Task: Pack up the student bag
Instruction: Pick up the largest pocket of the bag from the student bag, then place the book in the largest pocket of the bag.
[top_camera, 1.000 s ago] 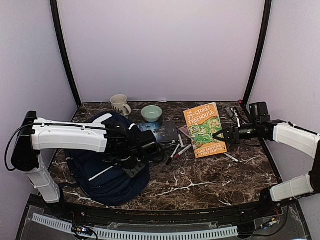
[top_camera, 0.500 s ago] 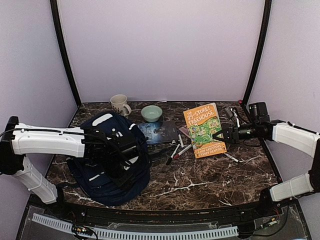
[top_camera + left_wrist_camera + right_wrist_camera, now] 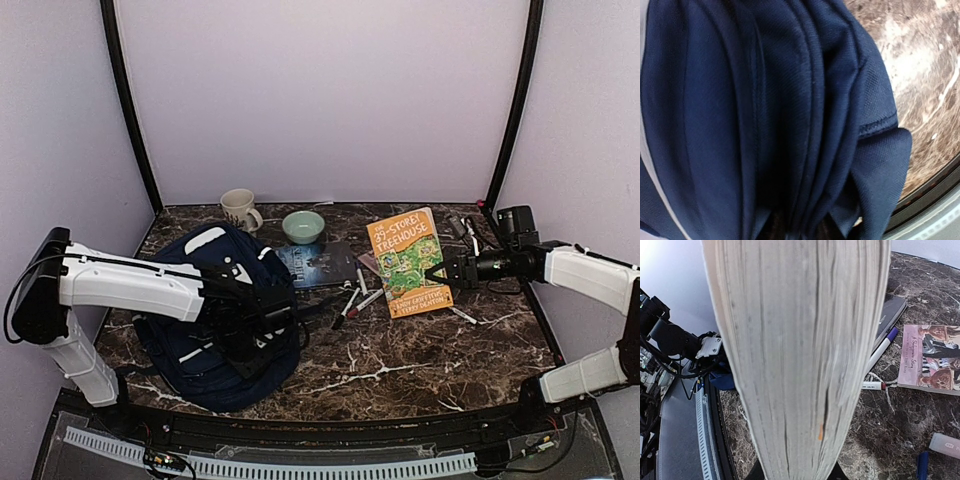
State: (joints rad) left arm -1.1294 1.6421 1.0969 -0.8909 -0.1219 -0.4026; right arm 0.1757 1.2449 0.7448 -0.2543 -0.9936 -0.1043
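Note:
The student bag (image 3: 205,300), navy with white patches and a thin white stripe, lies at the left of the table. My left gripper (image 3: 262,325) presses into its right side. In the left wrist view the bag's folds (image 3: 765,115) fill the frame, and my left gripper (image 3: 795,231) is shut on a fold of fabric, its dark fingers barely showing. My right gripper (image 3: 440,270) is shut on the right edge of an orange paperback book (image 3: 408,258), tilted up off the table. In the right wrist view its page edge (image 3: 795,350) fills the frame above my right gripper (image 3: 797,474).
A mug (image 3: 239,208) and a green bowl (image 3: 303,226) stand at the back. A dark book (image 3: 320,263), several markers (image 3: 358,295) and a small pink booklet (image 3: 932,357) lie mid-table. Small items (image 3: 462,225) lie at the back right.
My left gripper has moved left and toward the near edge. The right gripper and the orange book have not moved.

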